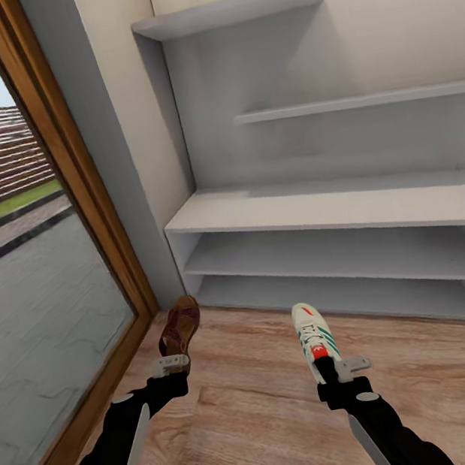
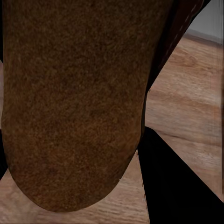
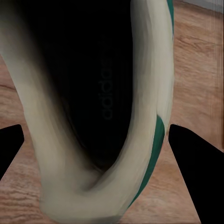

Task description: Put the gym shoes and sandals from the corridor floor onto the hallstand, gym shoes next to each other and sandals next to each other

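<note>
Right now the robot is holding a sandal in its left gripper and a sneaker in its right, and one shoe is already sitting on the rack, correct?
Not quite. The left gripper does hold a sandal and the right gripper a sneaker, but the head view shows no shoe on the rack: its bench top and the bays in view are bare.
</note>
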{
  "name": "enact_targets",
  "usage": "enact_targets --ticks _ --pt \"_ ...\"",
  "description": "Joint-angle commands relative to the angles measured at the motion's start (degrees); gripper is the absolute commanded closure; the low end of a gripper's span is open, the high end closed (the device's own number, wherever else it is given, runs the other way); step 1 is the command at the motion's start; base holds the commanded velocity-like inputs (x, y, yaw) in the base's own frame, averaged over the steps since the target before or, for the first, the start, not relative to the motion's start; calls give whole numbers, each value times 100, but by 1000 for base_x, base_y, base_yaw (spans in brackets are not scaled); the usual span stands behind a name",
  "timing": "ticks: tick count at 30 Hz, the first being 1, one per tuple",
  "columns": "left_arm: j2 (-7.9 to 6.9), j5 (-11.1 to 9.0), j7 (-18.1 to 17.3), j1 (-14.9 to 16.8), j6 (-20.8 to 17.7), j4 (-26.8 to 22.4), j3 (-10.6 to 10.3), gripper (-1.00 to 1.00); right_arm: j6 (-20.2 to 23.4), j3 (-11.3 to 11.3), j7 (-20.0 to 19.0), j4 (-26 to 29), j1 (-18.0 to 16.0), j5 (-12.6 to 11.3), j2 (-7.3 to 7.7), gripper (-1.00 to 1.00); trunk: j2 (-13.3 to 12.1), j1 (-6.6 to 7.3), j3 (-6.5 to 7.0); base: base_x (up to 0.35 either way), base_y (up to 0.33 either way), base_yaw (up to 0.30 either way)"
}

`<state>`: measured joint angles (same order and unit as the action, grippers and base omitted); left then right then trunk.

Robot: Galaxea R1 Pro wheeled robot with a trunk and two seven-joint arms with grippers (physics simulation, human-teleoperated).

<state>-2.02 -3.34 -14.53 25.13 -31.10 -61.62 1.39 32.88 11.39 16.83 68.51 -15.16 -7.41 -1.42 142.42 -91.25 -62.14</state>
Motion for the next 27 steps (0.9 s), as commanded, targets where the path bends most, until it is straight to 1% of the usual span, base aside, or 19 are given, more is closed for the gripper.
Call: enact_targets --ticks 1,14,21,27 --pt "0 -25 -33 1 -40 -8 10 100 16 13 57 5 -5 -59 1 100 2 1 -5 0 15 -266" --pt "0 -26 -33 1 -38 -8 10 100 16 13 57 5 -5 -59 1 100 2 1 -5 0 10 -266" --pt "0 -25 -35 1 -36 -8 10 100 16 13 57 3 -5 -59 1 100 2 1 -5 0 207 -266" --pt "0 -26 -35 1 -37 -8 14 100 16 13 57 5 -5 -59 1 100 2 1 -5 0 60 -251"
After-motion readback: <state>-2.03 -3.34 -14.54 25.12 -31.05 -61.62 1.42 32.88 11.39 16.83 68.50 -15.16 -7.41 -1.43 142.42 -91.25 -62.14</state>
